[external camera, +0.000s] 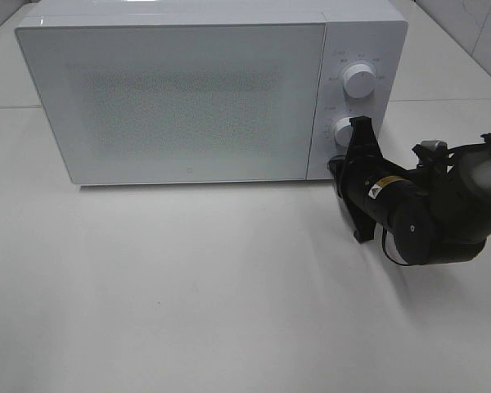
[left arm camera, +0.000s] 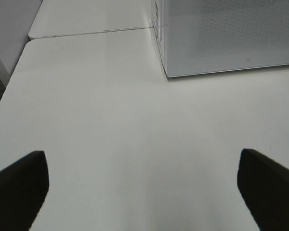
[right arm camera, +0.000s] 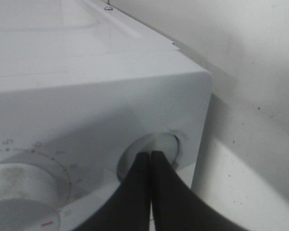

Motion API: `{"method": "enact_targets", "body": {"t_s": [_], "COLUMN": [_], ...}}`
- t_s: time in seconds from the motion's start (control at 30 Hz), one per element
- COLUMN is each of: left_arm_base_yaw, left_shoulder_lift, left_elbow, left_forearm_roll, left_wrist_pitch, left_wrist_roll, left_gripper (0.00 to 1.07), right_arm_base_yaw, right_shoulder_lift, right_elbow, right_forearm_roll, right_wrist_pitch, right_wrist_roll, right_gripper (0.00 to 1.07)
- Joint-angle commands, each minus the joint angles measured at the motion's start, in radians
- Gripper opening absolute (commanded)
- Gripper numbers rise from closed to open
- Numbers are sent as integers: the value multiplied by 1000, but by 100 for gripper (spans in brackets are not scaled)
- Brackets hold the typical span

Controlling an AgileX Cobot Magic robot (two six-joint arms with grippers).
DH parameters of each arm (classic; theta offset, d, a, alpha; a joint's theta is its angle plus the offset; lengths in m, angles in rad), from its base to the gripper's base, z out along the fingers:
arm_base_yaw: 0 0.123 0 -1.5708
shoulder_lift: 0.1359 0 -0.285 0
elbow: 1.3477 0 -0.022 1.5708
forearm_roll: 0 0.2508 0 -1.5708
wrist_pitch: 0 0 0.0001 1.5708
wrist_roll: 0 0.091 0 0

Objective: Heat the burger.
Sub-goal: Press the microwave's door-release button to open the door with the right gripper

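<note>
Right tool point(right arm camera: 151, 157), pinched closed, touches microwave button point(right arm camera: 164, 146).

Rt arm point(external camera: 425, 205): matte black, fat cylindrical housing w/ small yellow warning sticker point(external camera: 377, 189) on side. White ring point(external camera: 390, 248) at joint end. Thin black cable point(external camera: 466, 147) along top, grey segment point(external camera: 483, 176) behind. Rt end effector point(right arm camera: 151, 159): two smooth black tapered fingers. Lt end effector point(left arm camera: 142, 163): two blunt black fingers point(left arm camera: 19, 187), wedge-shaped, no markings visible.

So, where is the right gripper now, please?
The black right gripper is at the high view's right, shut fingers at the round white button under the white box microwave's lower dial.
</note>
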Motion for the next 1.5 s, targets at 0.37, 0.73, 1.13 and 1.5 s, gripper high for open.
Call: {"method": "enact_targets", "body": {"t_s": [0.37, 0.73, 1.13, 1.5], "left_arm_base_yaw": [2, 2, 2, 2], "left_shoulder_lift": [-18, -18, -18, -18], "left_elbow": [3, 3, 3, 3], "left_forearm_roll": [-2, -2, -2, -2], "left_wrist_pitch": [-5, -5, -5, -5], "left_wrist_roll": [-4, -4, -4, -4], "left_gripper": [101, 101, 101, 101], "right_arm_base_yaw": [-4, -4, -4, -64], "right_shoulder_lift": [-1, -1, -1, -1], "right_elbow": [-23, -71, -82, -190], "right_forearm_roll": [38, 37, 72, 65], "right_wrist_pitch": [-64, -82, -110, -104], "right_wrist_roll": [-39, -38, -47, -90], "right_gripper": [0, 0, 0, 0]}}
